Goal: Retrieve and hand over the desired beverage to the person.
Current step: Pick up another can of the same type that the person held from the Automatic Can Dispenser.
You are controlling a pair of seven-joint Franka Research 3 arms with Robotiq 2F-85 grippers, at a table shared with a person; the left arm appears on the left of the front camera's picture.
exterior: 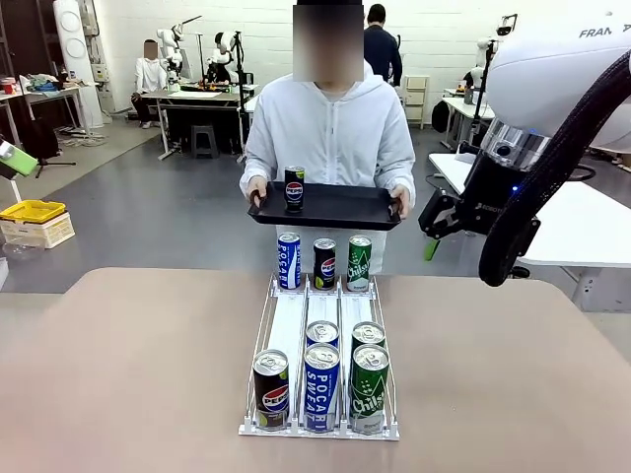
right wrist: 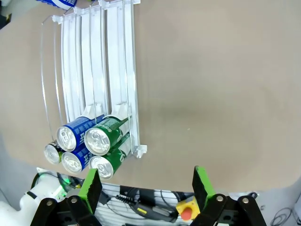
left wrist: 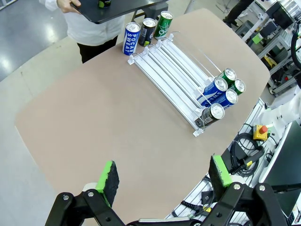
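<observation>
Above the table (exterior: 118, 374), left gripper (left wrist: 164, 175) and right gripper (right wrist: 146, 186) gape empty. Three upright cans (exterior: 324, 262) stand between the rack (exterior: 286, 325) and the tray (exterior: 345, 207) held by the person (exterior: 330, 128).

I'm looking into a lab hall: grey floor (exterior: 148, 207), workbenches (exterior: 202, 96) cluttered with gear behind the person (exterior: 330, 128), a yellow crate (exterior: 33, 211) at the side, cables (left wrist: 242, 147) and an emergency stop button (left wrist: 260, 132) beside my table (left wrist: 94, 117)

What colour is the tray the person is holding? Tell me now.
The tray is black; the front view shows it best.
</observation>
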